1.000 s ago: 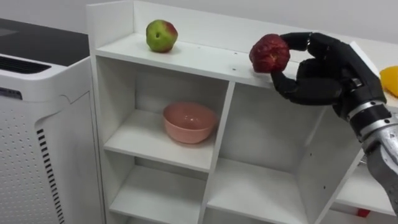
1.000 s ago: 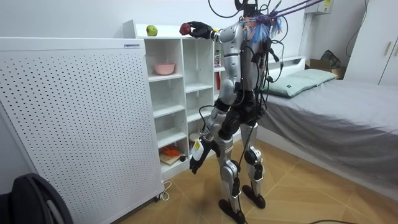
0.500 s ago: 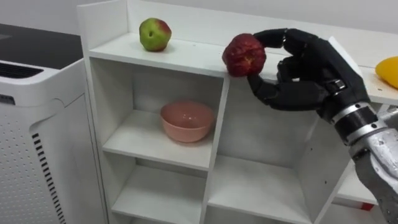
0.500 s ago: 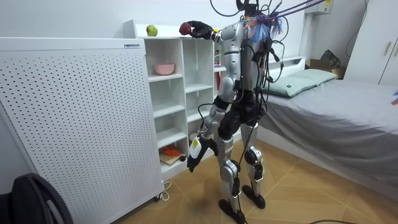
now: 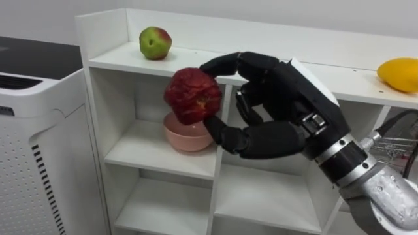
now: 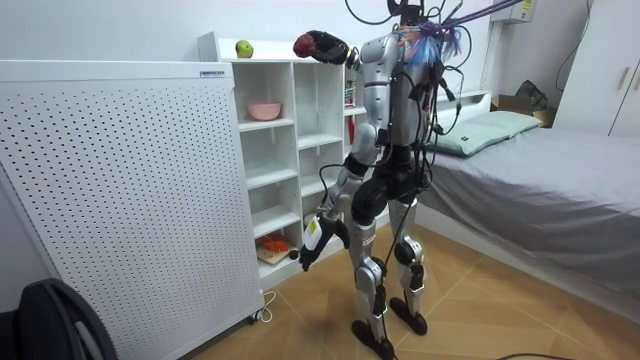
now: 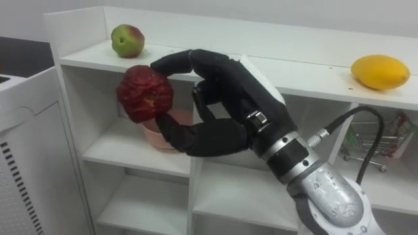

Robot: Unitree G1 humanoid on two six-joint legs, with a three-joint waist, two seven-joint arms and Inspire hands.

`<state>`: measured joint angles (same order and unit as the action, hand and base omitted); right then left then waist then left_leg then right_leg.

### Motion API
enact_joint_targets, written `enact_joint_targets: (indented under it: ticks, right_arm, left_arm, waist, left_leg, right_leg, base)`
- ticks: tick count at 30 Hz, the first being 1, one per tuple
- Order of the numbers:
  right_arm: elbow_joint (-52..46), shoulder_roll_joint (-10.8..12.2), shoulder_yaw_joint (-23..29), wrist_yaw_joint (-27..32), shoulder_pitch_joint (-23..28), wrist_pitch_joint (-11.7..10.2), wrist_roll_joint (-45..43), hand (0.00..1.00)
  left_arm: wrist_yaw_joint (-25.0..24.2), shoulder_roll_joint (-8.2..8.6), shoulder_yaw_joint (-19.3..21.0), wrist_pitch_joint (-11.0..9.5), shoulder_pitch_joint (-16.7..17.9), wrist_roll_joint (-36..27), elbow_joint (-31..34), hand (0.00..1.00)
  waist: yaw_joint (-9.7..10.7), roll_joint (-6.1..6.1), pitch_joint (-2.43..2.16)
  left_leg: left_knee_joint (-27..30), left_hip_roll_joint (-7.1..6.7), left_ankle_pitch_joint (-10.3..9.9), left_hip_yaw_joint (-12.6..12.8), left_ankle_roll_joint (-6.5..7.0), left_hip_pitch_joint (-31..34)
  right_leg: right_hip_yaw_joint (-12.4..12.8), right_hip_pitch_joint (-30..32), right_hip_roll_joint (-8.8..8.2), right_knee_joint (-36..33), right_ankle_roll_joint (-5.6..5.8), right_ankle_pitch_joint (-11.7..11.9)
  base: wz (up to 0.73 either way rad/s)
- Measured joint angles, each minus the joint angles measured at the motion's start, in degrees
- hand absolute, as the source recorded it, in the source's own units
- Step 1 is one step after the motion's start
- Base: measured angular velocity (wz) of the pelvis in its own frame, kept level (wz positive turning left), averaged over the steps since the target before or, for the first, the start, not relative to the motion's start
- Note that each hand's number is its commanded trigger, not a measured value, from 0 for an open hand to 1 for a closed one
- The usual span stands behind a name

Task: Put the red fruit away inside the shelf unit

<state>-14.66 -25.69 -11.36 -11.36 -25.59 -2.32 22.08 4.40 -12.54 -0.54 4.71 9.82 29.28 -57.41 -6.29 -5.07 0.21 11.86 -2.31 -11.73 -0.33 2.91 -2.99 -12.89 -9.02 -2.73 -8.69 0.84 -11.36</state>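
My right hand is shut on a dark red, wrinkled fruit, pinched between thumb and fingers. It holds the fruit in the air in front of the white closet, just below the top board's edge. A green-red apple rests on the top board at the left, and a yellow fruit lies at its right end. A pink bowl stands in the upper left compartment, partly hidden behind the red fruit. In the room view my left hand hangs low beside my thigh.
A white perforated unit stands against the closet's left side. A small wire basket sits in a right compartment, and some items lie on a low shelf. A bed is behind me, and a black bag lies on the floor.
My right hand has carried the red fruit off the top board's edge, leftward and toward my head, so it now hangs before the bowl's compartment. The view has shifted a little.
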Motion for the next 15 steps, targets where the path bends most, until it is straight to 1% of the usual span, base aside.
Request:
enact_joint_targets:
  ticks: [3, 5, 8, 10, 11, 12, 13, 14, 15]
  right_arm:
    - [0.0, 0.4, -0.48, -0.6, 0.03, 0.02, -0.01, 1.0]
    - [0.03, 0.87, -0.85, -0.79, 0.17, 0.02, -0.08, 1.0]
    - [0.07, 1.69, -0.98, -0.86, 3.46, -0.01, -0.73, 1.0]
    - [0.42, 2.92, -1.12, -0.86, 6.6, -0.02, -3.0, 1.0]
    - [1.23, 3.62, -1.38, -0.86, 8.43, -0.01, -4.58, 1.0]
    - [2.54, 3.83, -1.96, -0.86, 9.92, -0.01, -5.46, 1.0]
    - [3.78, 3.82, -2.44, -0.95, 10.63, 0.12, -6.55, 1.0]
    - [4.57, 3.86, -2.63, -1.16, 10.63, 0.33, -6.69, 1.0]
    - [6.56, 4.04, -2.64, -1.46, 10.61, 0.49, -6.94, 1.0]
  left_arm:
    - [0.0, 0.01, -0.4, 0.0, 0.0, 0.01, -0.12, 0.0]
    - [0.0, 0.02, -0.45, 0.0, 0.02, 0.0, -0.13, 0.0]
    - [0.13, 0.14, -1.05, -0.01, -0.34, 0.01, -0.1, 0.0]
    - [0.14, 0.19, -1.47, -0.01, -0.32, 0.01, -0.1, 0.0]
    - [0.19, 0.27, -1.67, 0.0, -0.33, -0.36, -0.13, 0.0]
    - [0.4, 0.3, -2.11, -0.01, -0.51, -0.52, -0.37, 0.0]
    - [0.6, 0.34, -2.49, -0.01, -1.38, -0.53, -0.98, 0.0]
    - [0.71, 0.35, -2.87, -0.02, -1.98, -0.53, -1.41, 0.0]
    - [0.86, 0.41, -3.32, -0.05, -3.31, -0.62, -2.34, 0.0]
  waist:
    - [-0.01, -0.1, -0.08]
    - [-0.07, -0.03, -0.05]
    - [-0.17, 0.1, -0.05]
    - [-0.35, 0.48, -0.1]
    - [-0.39, 0.92, -0.15]
    - [-0.32, 1.37, -0.29]
    - [-0.39, 1.66, -0.3]
    - [-0.21, 1.84, -0.18]
    - [0.02, 2.33, 0.1]
  left_leg:
    - [0.06, -0.01, 0.0, 0.0, 0.0, 0.01]
    - [0.35, -0.04, 0.0, -0.01, 0.0, 0.04]
    - [0.88, -0.12, -0.03, -0.31, 0.04, 0.42]
    - [0.99, -0.11, -0.05, -0.31, 0.08, 0.44]
    - [1.1, -0.11, -0.07, -0.45, 0.11, 0.56]
    - [1.49, -0.11, -0.09, -0.37, 0.14, 1.35]
    - [2.21, -0.03, -0.09, -0.15, 0.14, 2.67]
    - [2.78, 0.09, -0.09, -0.12, 0.14, 3.35]
    - [3.82, 0.25, -0.09, -0.08, 0.14, 4.99]
  right_leg:
    - [-0.01, -0.01, 0.0, -0.01, 0.0, 0.0]
    - [0.02, -0.02, 0.0, -0.01, 0.0, 0.0]
    - [0.13, 0.04, -0.05, -0.01, 0.02, 0.02]
    - [0.19, 0.05, -0.07, -0.03, 0.09, 0.06]
    - [0.23, 0.18, -0.11, -0.1, 0.1, 0.07]
    - [0.15, 0.89, -0.16, -0.35, 0.1, 0.06]
    - [0.08, 2.13, -0.19, -1.06, 0.1, 0.06]
    - [0.09, 2.75, -0.16, -1.55, 0.09, 0.06]
    - [0.09, 4.34, -0.15, -2.57, 0.08, 0.05]
  base:
    - [0.0]
    - [0.02]
    - [0.08]
    - [0.0]
    - [0.0]
    - [0.0]
    - [0.0]
    - [0.0]
    - [0.03]
